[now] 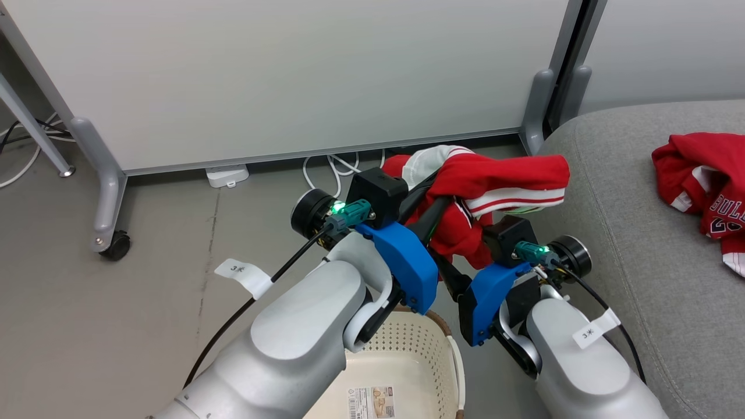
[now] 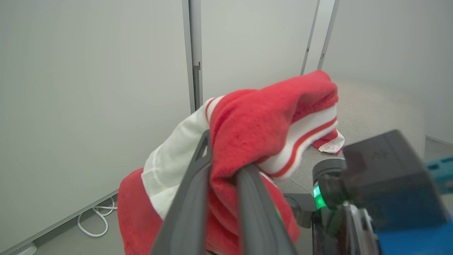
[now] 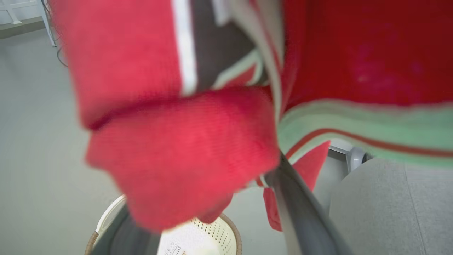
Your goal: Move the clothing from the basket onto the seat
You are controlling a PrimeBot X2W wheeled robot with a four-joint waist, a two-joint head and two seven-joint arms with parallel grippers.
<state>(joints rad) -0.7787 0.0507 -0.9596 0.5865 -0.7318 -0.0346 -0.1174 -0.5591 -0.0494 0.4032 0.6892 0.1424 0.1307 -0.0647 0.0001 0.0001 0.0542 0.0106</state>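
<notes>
Your left claw (image 2: 226, 156) is pinching the red-and-white garment (image 1: 495, 174), with cloth bunched over its fingertips (the white panel falls to one side). Your right claw (image 1: 451, 276) sits just beneath, fingers spread well apart, and the cloth hangs down over them. The garment is up in the air, clear of the basket (image 1: 407, 349) below and just beside the sofa (image 1: 611, 233). A second red garment (image 1: 701, 186) lies crumpled on the sofa.
</notes>
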